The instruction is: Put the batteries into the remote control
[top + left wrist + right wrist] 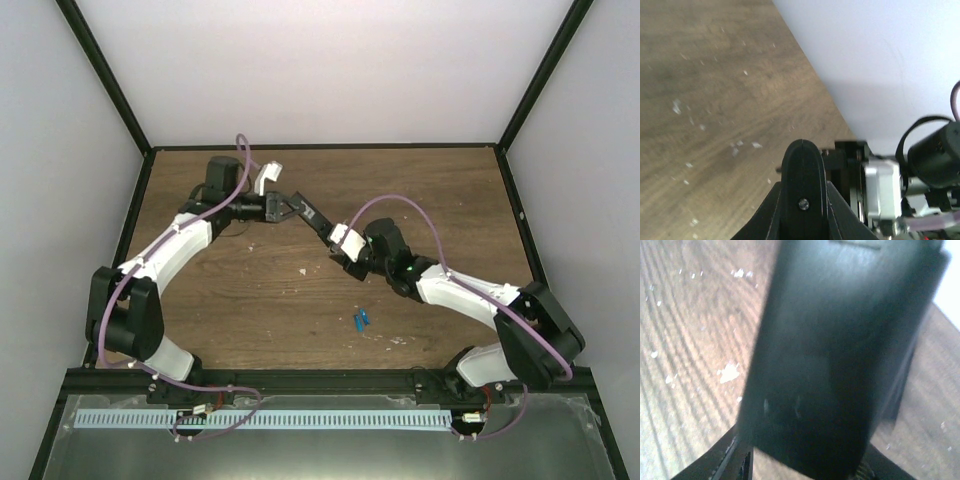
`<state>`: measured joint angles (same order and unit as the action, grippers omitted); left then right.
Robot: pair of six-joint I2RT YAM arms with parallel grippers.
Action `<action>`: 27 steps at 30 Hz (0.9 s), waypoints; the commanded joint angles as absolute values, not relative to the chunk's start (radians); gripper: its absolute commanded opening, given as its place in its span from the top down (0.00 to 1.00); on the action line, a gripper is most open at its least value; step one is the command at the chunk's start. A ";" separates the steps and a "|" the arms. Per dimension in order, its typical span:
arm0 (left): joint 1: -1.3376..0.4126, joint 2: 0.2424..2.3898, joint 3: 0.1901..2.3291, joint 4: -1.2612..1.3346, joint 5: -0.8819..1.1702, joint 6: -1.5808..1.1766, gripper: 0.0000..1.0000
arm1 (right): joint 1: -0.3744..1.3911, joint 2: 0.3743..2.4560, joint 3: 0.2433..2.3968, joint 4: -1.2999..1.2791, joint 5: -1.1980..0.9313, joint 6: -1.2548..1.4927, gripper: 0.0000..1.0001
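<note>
Right pincer (333, 240) on remote (840, 340); batteries (361, 320) aside

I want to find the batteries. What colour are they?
Bright blue. The batteries show best in the top external view.

Top camera looks down over the whole table (260, 300); both wrist cameras sit close above it.

matt brown wood grain across the table (260, 300), dull and flecked with pale chips. smooth black plastic on the remote control (840, 350), faint satin sheen, blurred. glossy white plastic shell on the left arm (170, 245), matt black at its joints. smooth purple sheath on the cable (398, 197). bright blue batteries (361, 320) too small to judge for finish. flat matt white walls (320, 70).
</note>
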<state>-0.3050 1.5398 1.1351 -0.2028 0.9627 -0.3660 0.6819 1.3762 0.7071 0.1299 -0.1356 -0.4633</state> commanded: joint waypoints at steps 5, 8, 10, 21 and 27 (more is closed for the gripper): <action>-0.266 1.513 1.191 -0.091 0.931 -0.373 1.00 | 0.686 1.379 0.692 0.004 -0.122 -0.492 0.67; -0.265 1.514 1.188 -0.094 0.931 -0.371 1.00 | 0.686 1.372 0.689 0.009 -0.119 -0.491 0.68; -0.265 1.514 1.187 -0.099 0.924 -0.367 1.00 | 0.686 1.369 0.687 0.010 -0.113 -0.491 0.69; -0.205 1.496 1.155 -0.102 0.881 -0.375 1.00 | 0.686 1.378 0.697 -0.003 -0.105 -0.474 0.52; -0.148 1.471 1.123 -0.092 0.851 -0.396 1.00 | 0.689 1.423 0.809 -0.158 -0.277 -0.373 0.46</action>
<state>-0.1772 1.5112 1.1412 -0.1139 0.8738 -0.3897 0.6830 1.3884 0.7078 -0.0425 -0.1421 -0.4576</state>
